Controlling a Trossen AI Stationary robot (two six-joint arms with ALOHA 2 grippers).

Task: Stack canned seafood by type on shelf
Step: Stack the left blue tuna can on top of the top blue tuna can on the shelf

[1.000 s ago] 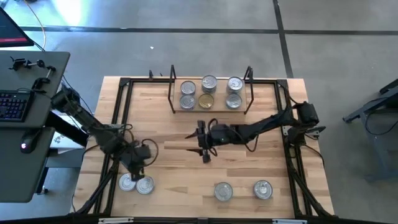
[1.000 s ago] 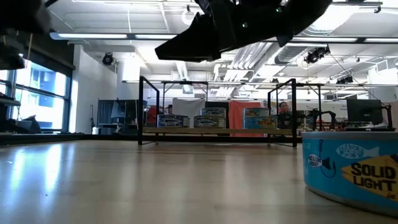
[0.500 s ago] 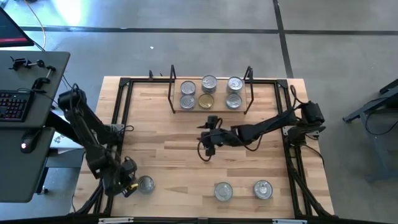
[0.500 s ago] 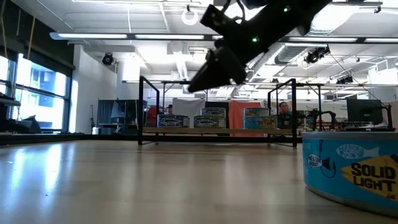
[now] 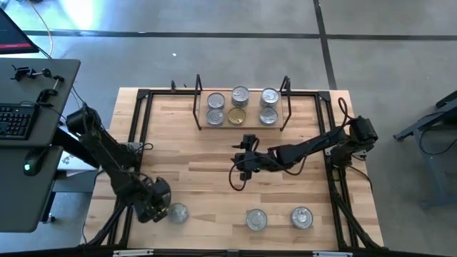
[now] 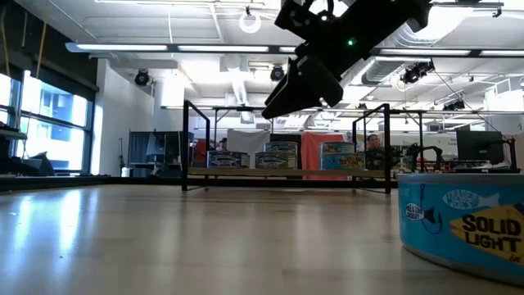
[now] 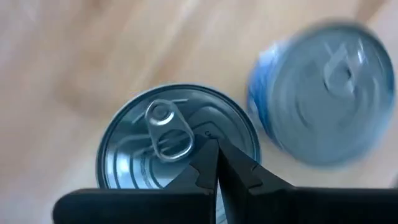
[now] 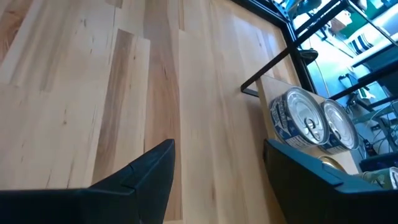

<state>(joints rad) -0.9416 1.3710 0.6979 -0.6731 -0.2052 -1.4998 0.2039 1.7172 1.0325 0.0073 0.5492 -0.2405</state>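
Observation:
Six tins of canned seafood stand on the shelf at the far middle; one has a gold lid. My left gripper is shut at the near left, pointing down over a silver-lidded tin. A second tin stands on the table right beside it. My right gripper hangs open above the table's middle, slanting down toward the left, with nothing between its fingers. My left gripper's shut fingertips come from above onto the tin's lid, just beside its pull tab. Whether they touch the lid, I cannot tell. The tin stands upright on the table.
Two more tins stand near the front edge; the low view shows a blue one close up. The black table frame runs along the edges. Bare wood lies between the shelf and the front tins.
My left gripper has gone toward the near edge and down, rolling its wrist, and now covers the left tin of the pair. My right gripper has tipped down from nearly level to slanting down toward the left and has drifted slightly toward the shelf.

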